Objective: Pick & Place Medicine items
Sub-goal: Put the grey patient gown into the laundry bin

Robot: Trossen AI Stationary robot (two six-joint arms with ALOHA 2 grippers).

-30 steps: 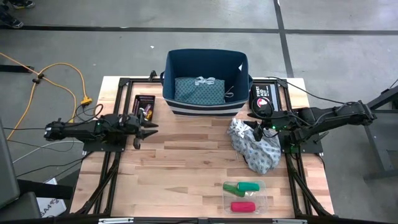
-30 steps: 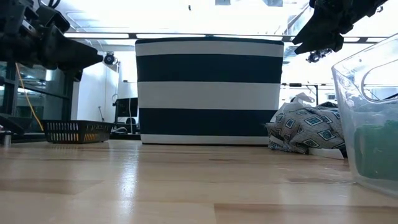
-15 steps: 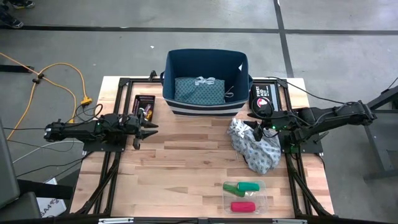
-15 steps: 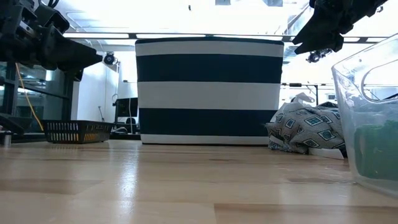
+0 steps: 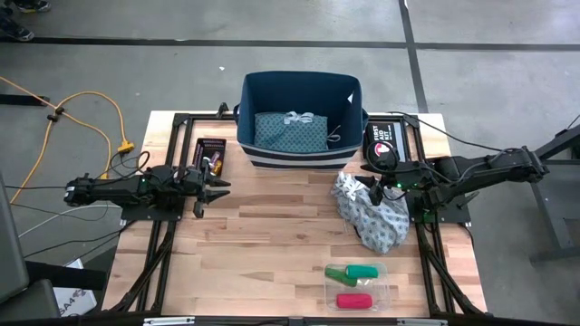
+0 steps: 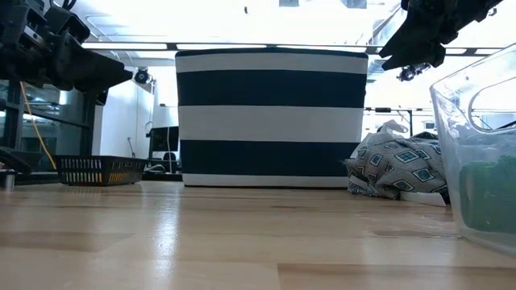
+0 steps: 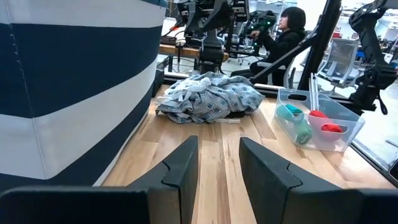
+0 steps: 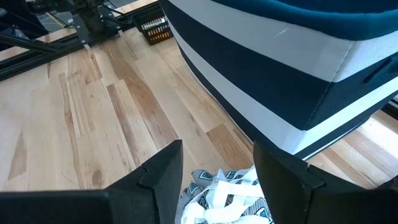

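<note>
The medicine items lie in a clear tray [image 5: 357,285] near the table's near edge, right of middle. Two green tubes [image 5: 355,271] are at its far side and a red-pink tube [image 5: 353,301] at its near side. In the left wrist view the tray [image 7: 318,118] shows the green tubes [image 7: 293,118] and the red-pink tube [image 7: 326,126]. The orange vial and clear sticks cannot be made out. My left gripper [image 5: 214,189] [image 7: 217,142] hovers open at the table's left, pointing right. My right gripper [image 5: 374,192] [image 8: 216,149] hangs open above the grey patterned cloth [image 5: 372,213], clear of it in the low view [image 6: 411,50].
A navy-and-white striped basket [image 5: 302,122] holding a teal cloth [image 5: 290,132] stands at the far middle. A black first aid pouch [image 5: 381,145] lies to its right and a small black mesh tray [image 5: 209,154] to its left. Bare wood lies in the middle. A person [image 7: 286,31] sits beyond the table.
</note>
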